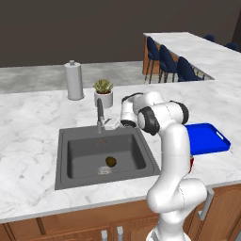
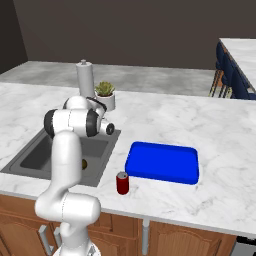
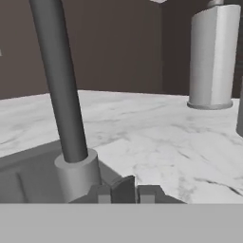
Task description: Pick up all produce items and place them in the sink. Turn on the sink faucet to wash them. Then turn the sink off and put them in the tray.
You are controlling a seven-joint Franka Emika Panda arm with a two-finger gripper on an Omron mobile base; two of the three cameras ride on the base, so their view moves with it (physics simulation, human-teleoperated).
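Brown-olive produce lump (image 1: pixel 110 161) sits in sink (image 1: pixel 75 141) bottom, just beside drain. Judged light, firm, rounded, maybe slick when wet; pinch across short axis. Gripper (image 3: pixel 124 193) fingers apart, empty, at faucet (image 1: pixel 100 113) base by lever. Blue tray (image 1: pixel 214 141) right, well apart.

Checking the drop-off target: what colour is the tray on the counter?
Bright blue; the tray shows best in the right base view.

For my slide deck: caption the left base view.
Open hand at the faucet base; produce item lies in the sink.
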